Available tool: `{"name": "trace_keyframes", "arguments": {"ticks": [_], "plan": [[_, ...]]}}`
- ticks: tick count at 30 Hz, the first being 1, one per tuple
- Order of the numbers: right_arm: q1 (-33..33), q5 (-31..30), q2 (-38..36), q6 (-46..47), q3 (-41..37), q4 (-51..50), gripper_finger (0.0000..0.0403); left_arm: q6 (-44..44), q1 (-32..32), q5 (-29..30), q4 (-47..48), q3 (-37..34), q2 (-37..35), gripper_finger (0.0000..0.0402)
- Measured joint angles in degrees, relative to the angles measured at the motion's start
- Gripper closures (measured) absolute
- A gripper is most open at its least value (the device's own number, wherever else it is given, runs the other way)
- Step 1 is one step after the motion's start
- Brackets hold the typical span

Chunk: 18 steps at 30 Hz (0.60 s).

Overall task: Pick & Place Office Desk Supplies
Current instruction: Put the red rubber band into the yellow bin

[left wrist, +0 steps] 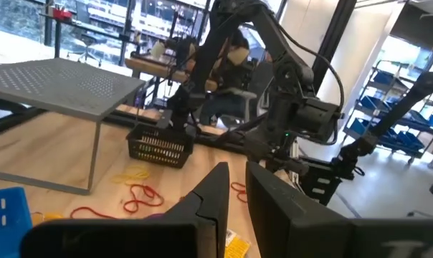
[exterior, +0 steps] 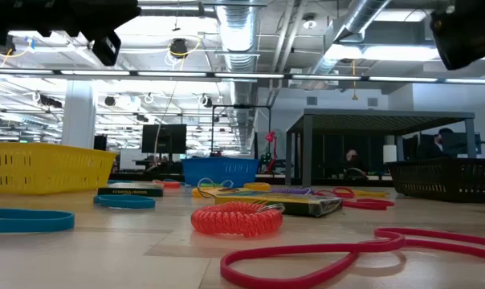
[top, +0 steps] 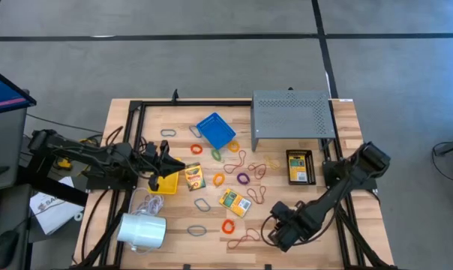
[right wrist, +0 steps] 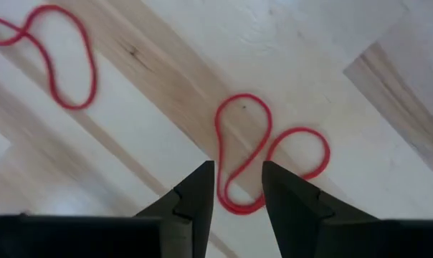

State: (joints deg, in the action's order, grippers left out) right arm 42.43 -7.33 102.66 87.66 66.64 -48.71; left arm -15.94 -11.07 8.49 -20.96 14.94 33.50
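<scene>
Rubber bands, grey loop clips and two crayon boxes lie scattered on the wooden table. My right gripper points down near the table's near edge. It is open, with its fingertips on either side of a loop of a red rubber band that lies flat on the wood. A second red band lies beside it. My left gripper hovers level above the yellow basket, open by a narrow gap with nothing between its fingers.
A grey perforated shelf stands at the far right. A black basket sits in front of it, and a blue basket at the far middle. A white cylinder with a cord lies at the near left. An orange coil and a long red band lie near the front edge.
</scene>
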Motion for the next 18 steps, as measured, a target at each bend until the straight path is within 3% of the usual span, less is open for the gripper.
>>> {"name": "trace_keyframes", "arguments": {"ticks": [7, 18], "plan": [[0.3, 1.3, 0.8, 1.8, -1.8, 0.6, 0.0287, -0.6, 0.0, -2.5, 8.7, 3.9, 0.0, 0.0358], [-0.6, 0.3, 0.8, 1.9, -3.4, 2.6, 0.0281, -1.0, -0.1, -3.9, 8.6, 5.3, 0.0, 0.0358]]}}
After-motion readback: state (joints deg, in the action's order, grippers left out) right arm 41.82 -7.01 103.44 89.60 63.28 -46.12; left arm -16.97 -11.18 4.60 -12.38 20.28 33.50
